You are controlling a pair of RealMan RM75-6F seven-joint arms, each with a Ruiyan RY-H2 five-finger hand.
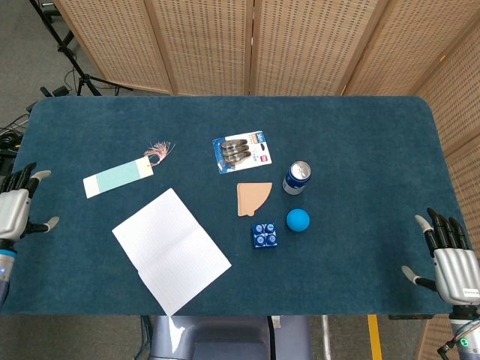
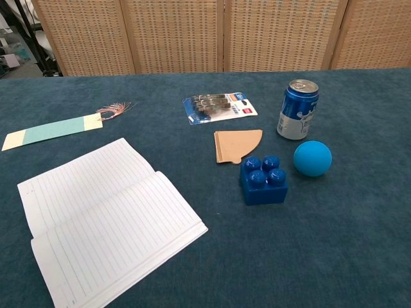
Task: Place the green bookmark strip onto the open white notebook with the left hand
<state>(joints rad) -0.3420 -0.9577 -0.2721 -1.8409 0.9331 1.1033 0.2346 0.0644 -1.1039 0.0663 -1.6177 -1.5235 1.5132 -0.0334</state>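
The green bookmark strip (image 1: pixel 118 178) (image 2: pixel 52 130) lies flat on the blue cloth, with a pink tassel (image 1: pixel 159 151) at its far end. Just in front of it the open white notebook (image 1: pixel 171 249) (image 2: pixel 106 220) lies with its lined pages up. My left hand (image 1: pixel 15 212) is at the table's left edge, empty, its fingers apart, well left of the bookmark. At the front right corner my right hand (image 1: pixel 451 268) is held off the table's edge, fingers spread and holding nothing. Neither hand shows in the chest view.
Mid-table lie a blister pack (image 1: pixel 241 152), a tan paper wedge (image 1: pixel 252 197), a blue can (image 1: pixel 297 178), a blue ball (image 1: pixel 298 220) and a blue toy brick (image 1: pixel 264 235). Wicker screens (image 1: pixel 255 45) stand behind the table's far edge.
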